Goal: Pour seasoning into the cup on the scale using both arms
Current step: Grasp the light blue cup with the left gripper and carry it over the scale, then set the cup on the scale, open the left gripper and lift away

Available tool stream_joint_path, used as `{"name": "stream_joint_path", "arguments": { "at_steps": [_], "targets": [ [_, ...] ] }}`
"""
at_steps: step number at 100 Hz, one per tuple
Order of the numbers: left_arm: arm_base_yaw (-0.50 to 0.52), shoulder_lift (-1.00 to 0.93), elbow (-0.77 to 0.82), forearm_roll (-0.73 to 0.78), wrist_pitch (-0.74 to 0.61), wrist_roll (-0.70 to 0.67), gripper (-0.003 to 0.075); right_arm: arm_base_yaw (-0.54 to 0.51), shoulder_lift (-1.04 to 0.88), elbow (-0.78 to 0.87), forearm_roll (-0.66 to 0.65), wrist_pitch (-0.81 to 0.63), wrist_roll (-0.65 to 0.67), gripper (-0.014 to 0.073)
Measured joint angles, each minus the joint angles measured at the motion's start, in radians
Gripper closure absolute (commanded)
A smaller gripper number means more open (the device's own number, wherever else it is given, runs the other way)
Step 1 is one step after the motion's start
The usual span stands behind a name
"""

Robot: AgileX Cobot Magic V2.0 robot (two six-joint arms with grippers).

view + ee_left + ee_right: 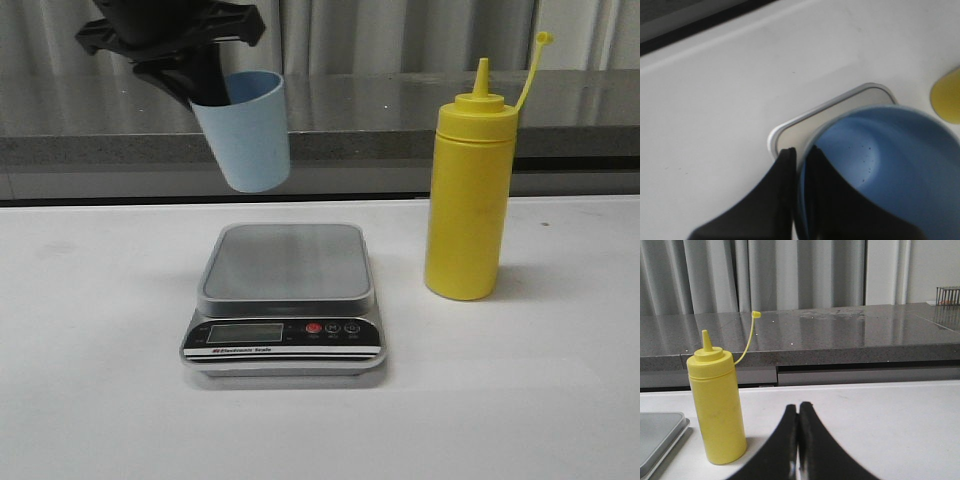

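Observation:
My left gripper [205,90] is shut on the rim of the light blue cup [245,130], one finger inside and one outside, holding it tilted in the air above the back left of the scale [285,300]. From the left wrist the cup [885,165] looks empty, with the scale's steel platform [840,112] below it. The yellow seasoning bottle [468,195] stands upright on the table to the right of the scale, its cap hanging off on its strap. My right gripper [799,407] is shut and empty, well above the table, with the bottle [717,405] a little way off.
A white table [100,350] carries everything. Behind it runs a dark grey stone counter [400,110] with grey curtains above. The scale's edge [660,432] shows beside the bottle in the right wrist view.

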Motion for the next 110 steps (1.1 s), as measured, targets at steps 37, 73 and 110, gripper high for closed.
{"name": "stream_joint_path", "arguments": {
  "at_steps": [37,73,110],
  "targets": [
    [-0.044,0.089,0.0,0.008,0.009,0.002,0.072,0.0,0.0,0.0,0.0,0.0,0.0,0.0652],
    [-0.044,0.106,-0.002,0.0,0.015,0.002,0.0368,0.0,0.0,0.0,0.0,0.0,0.0,0.0652],
    [-0.044,-0.032,0.001,-0.002,0.008,0.002,0.0599,0.0,0.0,0.0,0.0,0.0,0.0,0.0652]
  ]
}}
